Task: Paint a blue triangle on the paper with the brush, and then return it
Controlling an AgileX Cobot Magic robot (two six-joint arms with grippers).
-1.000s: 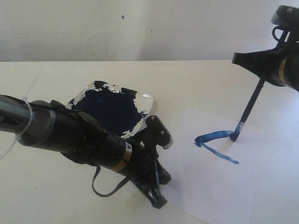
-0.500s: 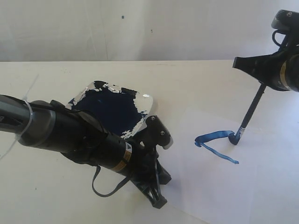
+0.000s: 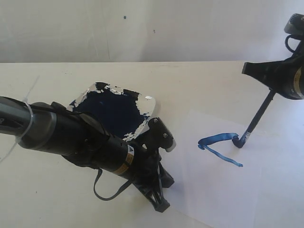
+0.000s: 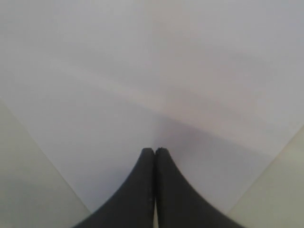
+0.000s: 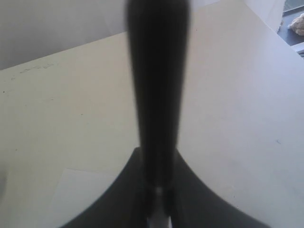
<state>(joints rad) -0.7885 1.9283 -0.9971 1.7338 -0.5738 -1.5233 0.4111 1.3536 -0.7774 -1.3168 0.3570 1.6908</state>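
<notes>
The white paper (image 3: 228, 190) lies flat at the right of the table. Blue strokes (image 3: 216, 145) on it form a bent line, not a closed blue triangle. My right gripper (image 3: 274, 88) is shut on the black-handled brush (image 3: 259, 116), which leans with its blue tip touching the paper at the strokes' right end. In the right wrist view the brush handle (image 5: 156, 85) runs up between the jaws of the right gripper (image 5: 158, 187). My left gripper (image 3: 161, 202) is shut on nothing and rests on the paper's near-left corner; the left wrist view has the left gripper (image 4: 155, 151) over white paper (image 4: 142, 71).
A square paint dish (image 3: 116, 111) holding dark navy paint sits left of the paper, partly behind my left arm (image 3: 71, 135). A white wall stands behind the table.
My right gripper has drifted to the right, leaning the brush further. The brush tip stays at the right end of the blue stroke, slightly extended. The left arm has not moved.
</notes>
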